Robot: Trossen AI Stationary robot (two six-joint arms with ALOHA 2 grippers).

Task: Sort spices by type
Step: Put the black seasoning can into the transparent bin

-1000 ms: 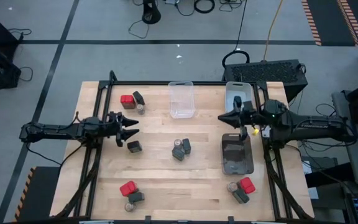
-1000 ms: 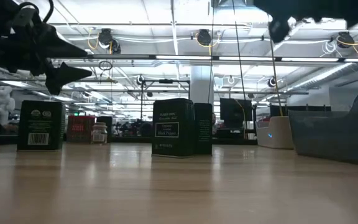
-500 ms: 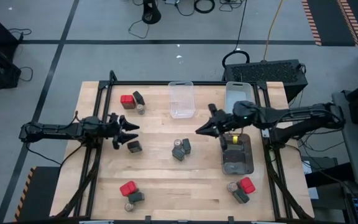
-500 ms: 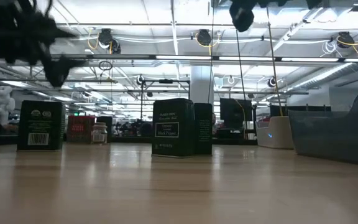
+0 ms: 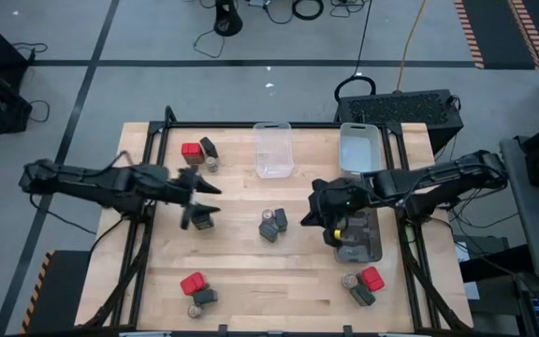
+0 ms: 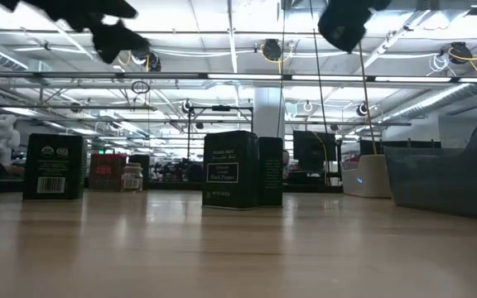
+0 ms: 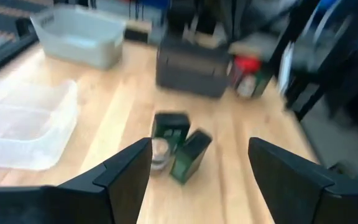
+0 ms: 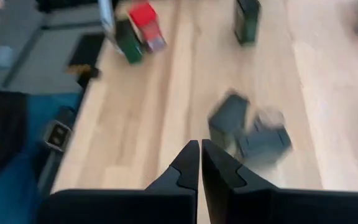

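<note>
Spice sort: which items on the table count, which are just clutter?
Job: red boxy tins, dark grey-black boxy tins, small round tan-topped jars, clear plastic bin, white plastic bin, dark plastic bin.
Clutter: none.

The table is pale striped wood. On it sit 3 red tins, dark grey-black tins, tan-topped jars, a clear bin, a white bin and a smoky dark bin.
</note>
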